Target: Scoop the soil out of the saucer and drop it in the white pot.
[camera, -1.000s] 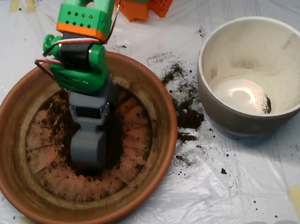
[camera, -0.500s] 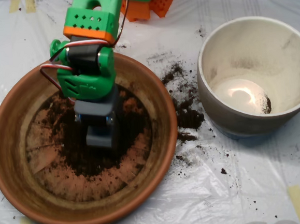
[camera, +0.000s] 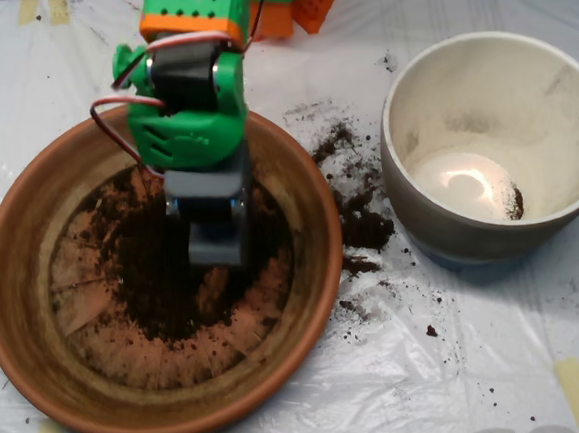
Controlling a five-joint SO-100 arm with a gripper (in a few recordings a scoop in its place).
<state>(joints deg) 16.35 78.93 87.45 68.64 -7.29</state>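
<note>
Dark brown-black crumbly soil lies mainly in a loose patch on the floor of the wide, shallow terracotta saucer, spread from the centre toward the upper left, with bare orange-brown floor showing around it. The saucer occupies the left half of the overhead view. Above its centre hangs the grey clamshell scoop, pointing down from the green and orange arm that enters from the top edge; a red and white cable loops at the arm's left side. Seen from straight above, the scoop presents only its grey back, its shells together; whether they carry any soil cannot be told. Its tip lies over the upper right part of the soil patch (contact with the soil cannot be judged). To the right, well apart from the scoop, stands the deep off-white ceramic pot, its interior smudged and holding a small dark clump near the bottom right. Spilled soil is scattered on the white plastic sheet between saucer and pot.
</note>
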